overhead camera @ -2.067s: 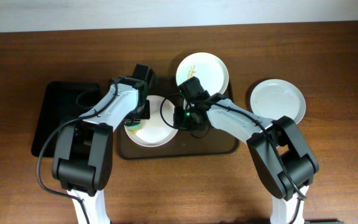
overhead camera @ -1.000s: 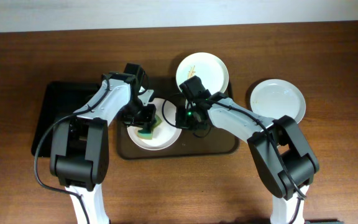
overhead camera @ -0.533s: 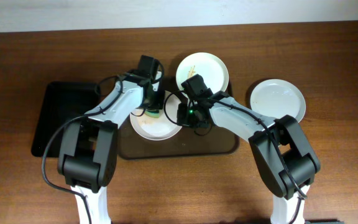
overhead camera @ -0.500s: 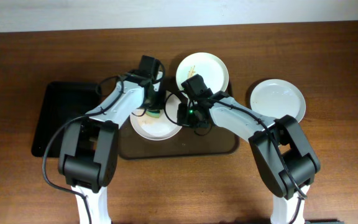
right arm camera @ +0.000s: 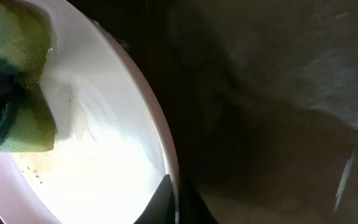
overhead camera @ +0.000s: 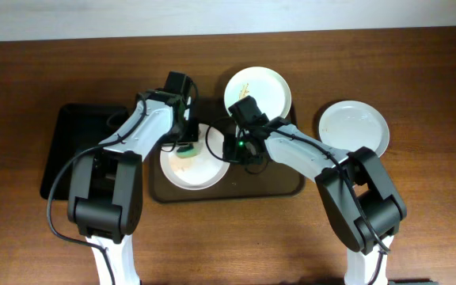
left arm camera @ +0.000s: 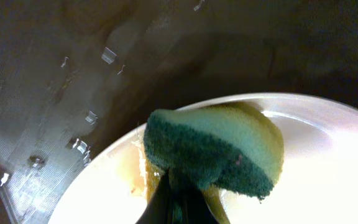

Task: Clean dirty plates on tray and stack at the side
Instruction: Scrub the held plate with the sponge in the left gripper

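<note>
A white plate [overhead camera: 196, 168] with orange-brown smears lies on the left part of the brown tray [overhead camera: 279, 184]. My left gripper [overhead camera: 184, 144] is shut on a green and yellow sponge [left arm camera: 219, 149] that presses on this plate [left arm camera: 328, 180]. My right gripper [overhead camera: 229, 150] is shut on the plate's right rim [right arm camera: 163, 155]; the sponge [right arm camera: 14, 93] shows at the left of that view. A second plate [overhead camera: 258, 89] with orange marks sits at the tray's far edge. A third plate [overhead camera: 353, 128], clean, lies on the table to the right of the tray.
A glossy black tray [overhead camera: 74, 150] lies on the wooden table [overhead camera: 418, 63] to the left of the brown tray. Both arms reach over the brown tray.
My left gripper has moved the sponge from the plate's left edge toward its upper left part. The plate has shifted slightly left. My right gripper has kept its hold on the rim.
</note>
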Controlling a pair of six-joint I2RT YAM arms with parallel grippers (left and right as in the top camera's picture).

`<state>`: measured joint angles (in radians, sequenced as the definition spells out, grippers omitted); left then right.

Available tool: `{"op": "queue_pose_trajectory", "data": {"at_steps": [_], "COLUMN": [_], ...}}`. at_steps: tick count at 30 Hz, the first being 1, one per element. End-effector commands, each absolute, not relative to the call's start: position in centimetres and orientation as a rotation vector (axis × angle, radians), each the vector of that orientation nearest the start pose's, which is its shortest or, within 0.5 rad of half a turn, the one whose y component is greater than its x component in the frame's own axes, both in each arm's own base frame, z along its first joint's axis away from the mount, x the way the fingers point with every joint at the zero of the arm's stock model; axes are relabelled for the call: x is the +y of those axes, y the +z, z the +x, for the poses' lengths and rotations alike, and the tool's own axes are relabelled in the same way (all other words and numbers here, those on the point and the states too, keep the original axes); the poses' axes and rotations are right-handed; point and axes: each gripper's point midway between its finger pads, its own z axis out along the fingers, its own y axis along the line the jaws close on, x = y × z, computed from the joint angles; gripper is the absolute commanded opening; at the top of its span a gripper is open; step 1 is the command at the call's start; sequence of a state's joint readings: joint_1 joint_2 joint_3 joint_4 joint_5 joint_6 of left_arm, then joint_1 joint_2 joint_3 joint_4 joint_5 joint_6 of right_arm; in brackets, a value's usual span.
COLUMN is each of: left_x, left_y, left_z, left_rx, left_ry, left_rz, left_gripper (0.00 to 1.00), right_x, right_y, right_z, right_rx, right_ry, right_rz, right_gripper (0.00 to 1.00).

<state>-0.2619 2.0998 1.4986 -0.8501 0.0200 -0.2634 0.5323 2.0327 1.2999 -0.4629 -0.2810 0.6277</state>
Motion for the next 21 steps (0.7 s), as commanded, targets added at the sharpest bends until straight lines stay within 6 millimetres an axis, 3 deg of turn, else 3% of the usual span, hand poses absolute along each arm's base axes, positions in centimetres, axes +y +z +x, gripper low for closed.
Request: {"op": "queue_pose_trajectory", "data": {"at_steps": [1, 5, 9, 12, 17, 21], "left_x": [-7.4, -7.2, -9.9, -11.3, -15.5, -16.1], "left_y": [-0.9, -0.3, 0.3, 0.5, 1.3, 1.1], "left_z": [36.9, 32.8, 30.4, 30.5, 32.0, 33.9], "left_rx": [3.176, 3.350, 3.452, 3.436, 3.311, 3.236], "left_ry": [0.142, 0.147, -0.180, -0.324, -0.728, -0.744], "left_rz": [-0.102, -0.034, 0.185, 0.216, 0.188, 0.154], "left_gripper": [0.01, 0.01, 0.01, 0.01, 0.00, 0.01], "right_x": [26.2, 26.3, 26.3, 26.3, 26.3, 26.3], "right_y": [0.0, 0.0, 0.0, 0.0, 0.0, 0.0], "right_z": [35.8, 35.7, 35.7, 35.7, 35.7, 35.6], "right_rx": [2.938, 2.940, 2.940, 2.941, 2.941, 2.943], "right_ry": [0.611, 0.621, 0.622, 0.625, 0.625, 0.622], "right_rz": [0.062, 0.060, 0.060, 0.059, 0.059, 0.048], "right_gripper": [0.04, 0.04, 0.04, 0.04, 0.04, 0.04]}}
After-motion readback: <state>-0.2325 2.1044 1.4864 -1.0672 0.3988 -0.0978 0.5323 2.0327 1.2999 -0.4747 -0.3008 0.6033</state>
